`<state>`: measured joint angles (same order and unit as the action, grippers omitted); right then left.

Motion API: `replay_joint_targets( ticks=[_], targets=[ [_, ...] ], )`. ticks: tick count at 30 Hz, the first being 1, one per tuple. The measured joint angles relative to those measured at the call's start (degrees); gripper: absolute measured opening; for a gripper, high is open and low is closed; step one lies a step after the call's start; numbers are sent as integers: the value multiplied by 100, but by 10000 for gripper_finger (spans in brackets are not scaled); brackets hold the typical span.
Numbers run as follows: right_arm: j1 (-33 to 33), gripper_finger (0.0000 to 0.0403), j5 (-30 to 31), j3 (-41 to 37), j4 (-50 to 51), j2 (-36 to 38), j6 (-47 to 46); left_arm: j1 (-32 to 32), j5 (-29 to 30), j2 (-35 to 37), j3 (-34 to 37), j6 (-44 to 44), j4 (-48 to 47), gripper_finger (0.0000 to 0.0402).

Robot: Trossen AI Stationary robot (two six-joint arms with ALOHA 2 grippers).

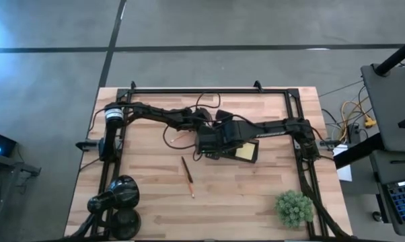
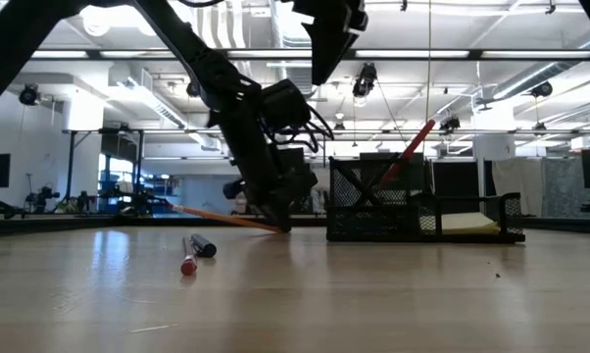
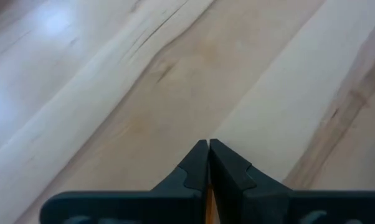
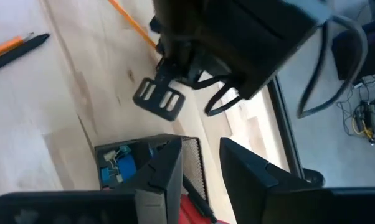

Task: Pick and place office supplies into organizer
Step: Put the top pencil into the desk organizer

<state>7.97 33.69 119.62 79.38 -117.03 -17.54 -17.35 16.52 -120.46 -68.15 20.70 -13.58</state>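
Left wrist view shows the left gripper [image 3: 208, 144] clenched tip-to-tip, with a sliver of orange pencil [image 3: 208, 208] pinched far back between the fingers; bare wooden table [image 3: 113, 93] lies just beyond. From the low view that pencil [image 2: 221, 218] slants from the gripper up to the left, so the step in hand appears to be lifting it. Just beside this gripper, toward the right arm, stands the organizer [image 2: 422, 211], with a red-handled item [image 2: 410, 152] leaning out and a yellowish pad [image 2: 467, 224] inside. Right gripper [image 4: 200, 168] hovers above the organizer, fingers parted and empty. Farther off lie two more pens [image 1: 187, 176]. Next likely needs raising the pencil clear and carrying it over the organizer's wall.
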Motion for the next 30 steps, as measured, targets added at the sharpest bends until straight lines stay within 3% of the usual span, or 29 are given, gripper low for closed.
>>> replay_joint_targets(
  ticks=[6,12,19,25,30],
  targets=[
    [66,97,-64,-128,-211,65,20,187,-48,755,42,-29,-21,0],
    [76,88,-621,16,-463,589,-78,459,-1255,1829,349,-184,-133,0],
    [26,78,-655,-112,-541,1552,-517,1035,-2039,3160,1068,-67,92,0],
    [-176,77,-595,-500,-691,1967,-532,1024,-1424,4871,1479,721,-344,0],
    [-436,73,-956,-980,-690,1945,-604,755,-800,5582,1798,1373,-2844,0]
  ],
)
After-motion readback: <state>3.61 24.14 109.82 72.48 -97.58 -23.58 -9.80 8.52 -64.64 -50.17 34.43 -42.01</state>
